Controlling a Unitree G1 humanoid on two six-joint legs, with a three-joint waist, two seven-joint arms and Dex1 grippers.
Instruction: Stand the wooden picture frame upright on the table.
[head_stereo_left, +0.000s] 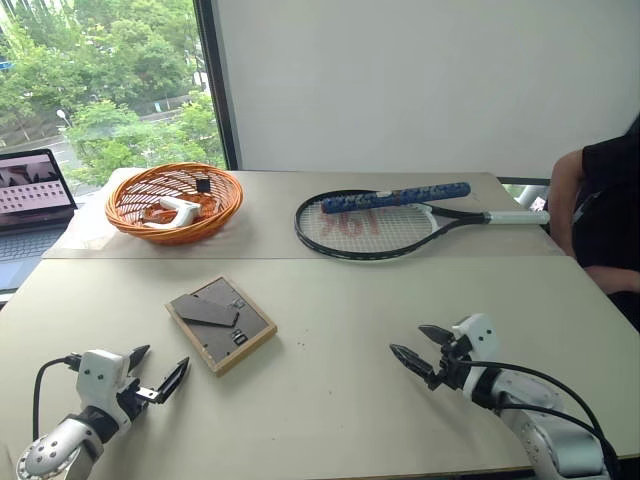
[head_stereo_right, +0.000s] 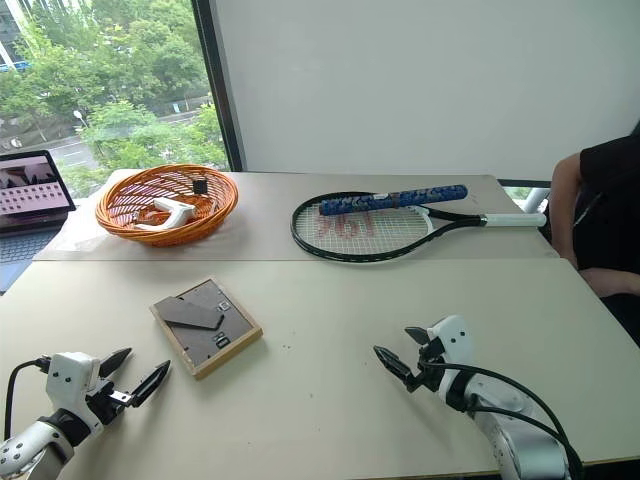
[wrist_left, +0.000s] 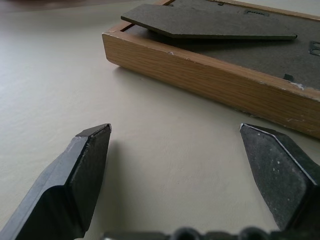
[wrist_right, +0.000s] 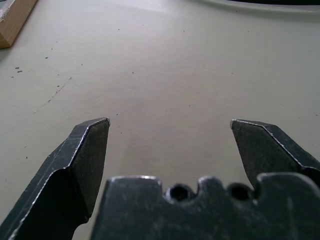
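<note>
While we look from the head cam, nearest us are both end effectors, low over the table (head_stereo_left: 340, 400). Left end effector (head_stereo_left: 160, 372) has fingers spread wide, nothing between them, sitting just short of the wooden picture frame (head_stereo_left: 221, 323) w/o touching it. Right end effector (head_stereo_left: 421, 348) is also spread wide & empty, well apart from the frame, over bare table. Frame lies flat, face down, dark grey back up, fold-out stand lifted a little off the back, on the near half of the table just before the seam. Beyond the seam: an orange wicker basket (head_stereo_left: 175, 201) w/ a white item inside at far left, a tennis racket (head_stereo_left: 385, 222) lying flat at centre-right. Laptop (head_stereo_left: 30, 200) at far left edge; a person's arm (head_stereo_left: 575, 205) at far right.
</note>
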